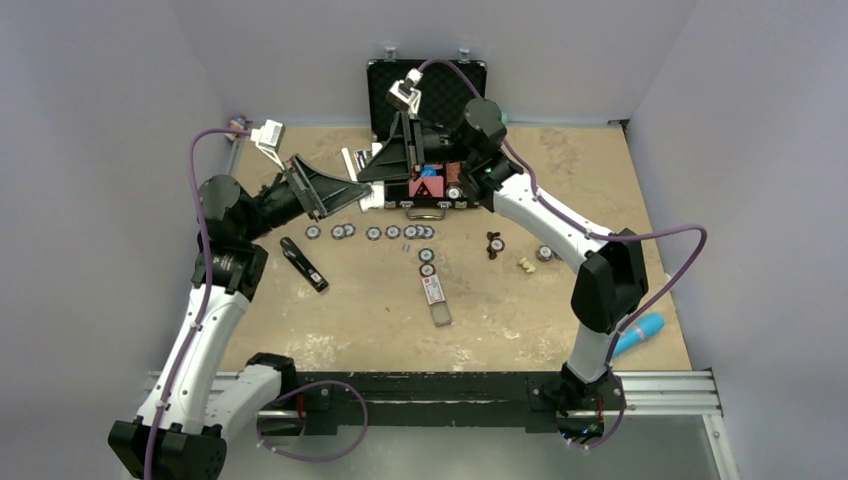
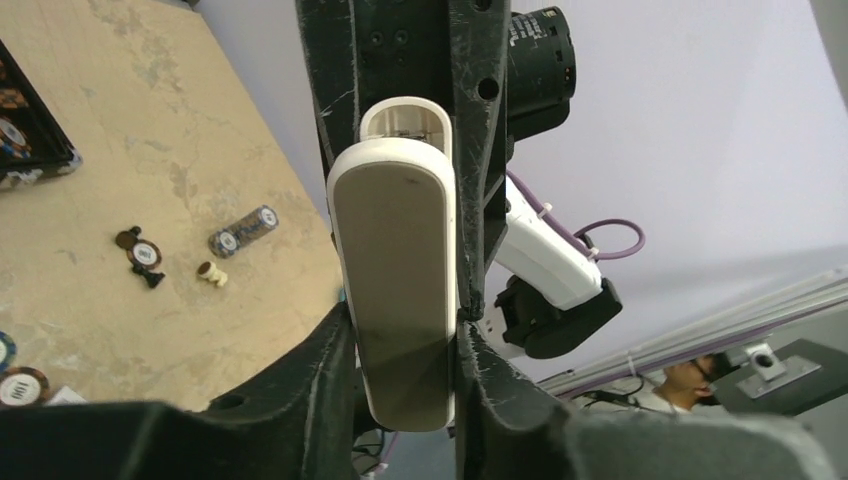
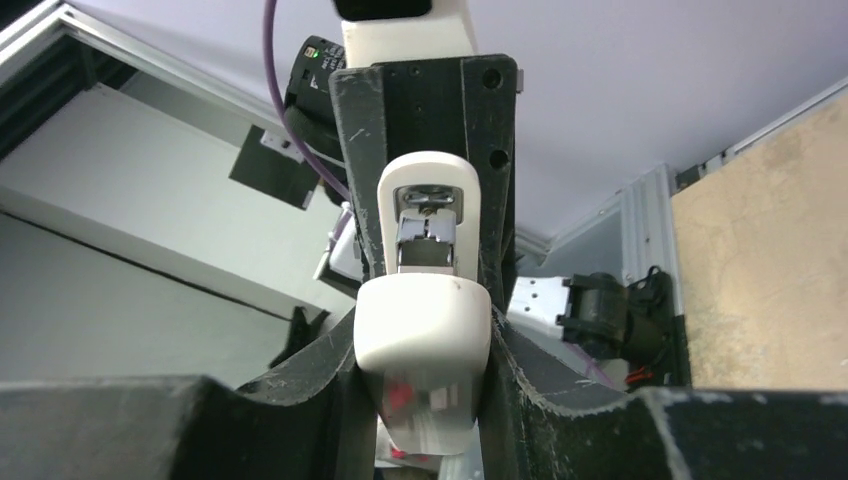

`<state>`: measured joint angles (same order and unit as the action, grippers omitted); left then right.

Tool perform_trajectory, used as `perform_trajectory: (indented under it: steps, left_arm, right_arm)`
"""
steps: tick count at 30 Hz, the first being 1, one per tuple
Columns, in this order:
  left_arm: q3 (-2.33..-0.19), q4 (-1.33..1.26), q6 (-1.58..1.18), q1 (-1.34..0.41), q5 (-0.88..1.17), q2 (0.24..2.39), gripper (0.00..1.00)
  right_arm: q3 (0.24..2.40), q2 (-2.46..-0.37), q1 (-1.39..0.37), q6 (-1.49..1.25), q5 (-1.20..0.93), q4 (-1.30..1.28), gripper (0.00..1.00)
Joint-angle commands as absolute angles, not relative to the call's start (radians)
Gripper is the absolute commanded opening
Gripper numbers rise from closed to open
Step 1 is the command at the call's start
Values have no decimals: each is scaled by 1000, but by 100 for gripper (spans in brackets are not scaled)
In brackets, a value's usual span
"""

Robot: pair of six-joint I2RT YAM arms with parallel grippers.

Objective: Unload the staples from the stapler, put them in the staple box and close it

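The slim black tool (image 1: 303, 264) lies flat on the table at the left, apart from both grippers. My left gripper (image 1: 362, 188) (image 2: 405, 322) and right gripper (image 1: 368, 176) (image 3: 425, 335) meet above the table's far middle. Both are shut on one white stapler, one at each end. A silvery metal part (image 3: 428, 235) shows inside its shell. A tiny grey strip (image 1: 393, 232) lies in the row of chips; I cannot tell whether it is staples.
An open black case (image 1: 425, 80) stands at the back. A row of poker chips (image 1: 345, 231) crosses mid-table. A clear little box with a red-white label (image 1: 434, 296) lies in front. Small pieces (image 1: 525, 265) and a blue cylinder (image 1: 640, 333) sit at the right.
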<state>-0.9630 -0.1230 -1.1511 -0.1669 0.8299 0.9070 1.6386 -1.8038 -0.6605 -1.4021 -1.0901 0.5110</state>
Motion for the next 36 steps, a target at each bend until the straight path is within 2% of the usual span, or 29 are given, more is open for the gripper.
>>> perform_trajectory:
  steps: [1,2,3,5,7,11,21,30,36]
  left_arm:
    - [-1021,-125,-1104,-178,813,913,7]
    - [-1023,-112,-1097,-178,812,912,0]
    - [-1024,-96,-1090,-178,812,910,0]
    - [-1023,-78,-1081,-178,812,901,0]
    - [-1023,-57,-1070,-179,806,887,0]
    - [-1023,-28,-1056,-179,799,865,0]
    - [-1015,-2,-1045,-179,783,837,0]
    - [-984,138,-1007,-178,731,786,0]
    - [-941,227,-988,-178,700,759,0]
  right_arm:
    - [1679,-1752,-667,-1393,-1093,537,0]
    - [1679,-1750,-667,-1393,-1098,543,0]
    - [1682,-1752,-666,-1392,-1108,546,2]
    - [1693,-1754,-662,-1385,-1129,544,24]
    - [1700,-1753,-653,-1377,-1127,538,38]
    - [1700,-1754,-637,-1372,-1128,532,50]
    - [1676,-1750,-624,-1369,-1121,524,52]
    - [1590,-1720,-584,-1321,-1108,466,53]
    - [1582,-1702,-555,-1148,-1086,271,54]
